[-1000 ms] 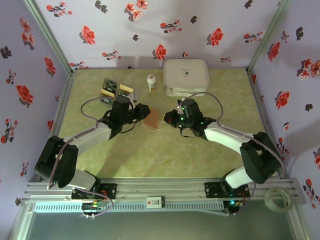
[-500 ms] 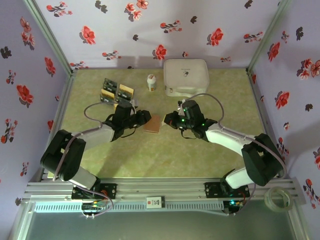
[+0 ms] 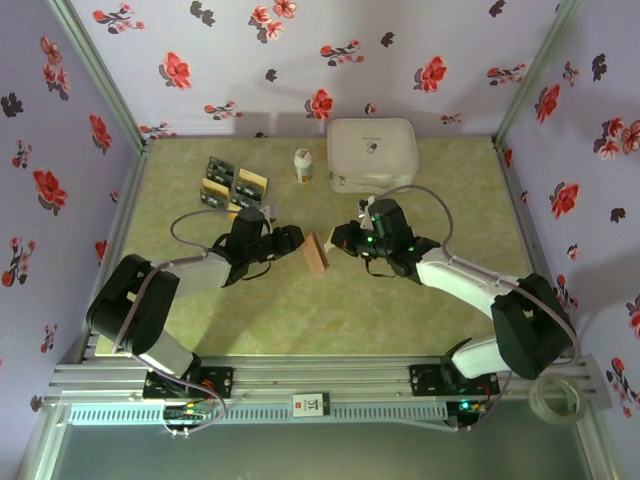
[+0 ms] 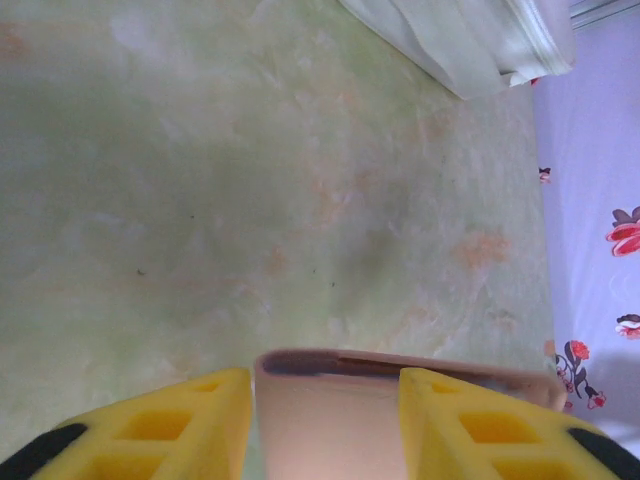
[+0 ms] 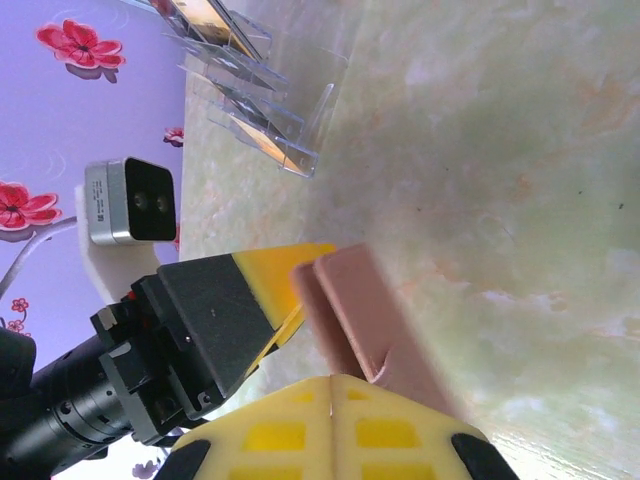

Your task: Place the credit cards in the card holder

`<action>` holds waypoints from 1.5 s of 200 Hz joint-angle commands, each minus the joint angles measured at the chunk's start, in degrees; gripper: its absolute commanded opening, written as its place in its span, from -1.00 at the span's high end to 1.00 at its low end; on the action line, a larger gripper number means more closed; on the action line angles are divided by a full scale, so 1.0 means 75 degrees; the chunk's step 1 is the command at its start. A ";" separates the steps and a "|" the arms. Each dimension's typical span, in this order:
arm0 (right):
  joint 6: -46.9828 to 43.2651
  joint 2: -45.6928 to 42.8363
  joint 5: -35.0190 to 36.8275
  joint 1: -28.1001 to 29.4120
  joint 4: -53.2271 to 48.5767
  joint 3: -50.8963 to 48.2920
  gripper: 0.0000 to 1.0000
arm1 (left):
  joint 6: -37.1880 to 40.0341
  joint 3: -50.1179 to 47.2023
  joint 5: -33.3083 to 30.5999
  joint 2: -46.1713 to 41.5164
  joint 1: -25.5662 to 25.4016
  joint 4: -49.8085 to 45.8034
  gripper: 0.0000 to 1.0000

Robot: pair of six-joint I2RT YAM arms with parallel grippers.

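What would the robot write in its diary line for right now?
stage: gripping holder | holder: on edge, mid-table | left end effector: around holder | right end effector: beside holder, shut | cards: in rack, untouched

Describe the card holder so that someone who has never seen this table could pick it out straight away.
Find the big white rounded case at the table's far edge, then come toward the arms to where the left gripper and right gripper face each other. The card holder stands on edge between them. It is reddish-brown, unlike the black and gold cards far left.
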 commanded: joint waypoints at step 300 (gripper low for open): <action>-0.0134 0.0162 -0.0269 -0.1021 0.0709 -0.1080 1.00 | 0.1721 0.1756 -0.0894 0.1277 -0.0580 -0.3579 -0.21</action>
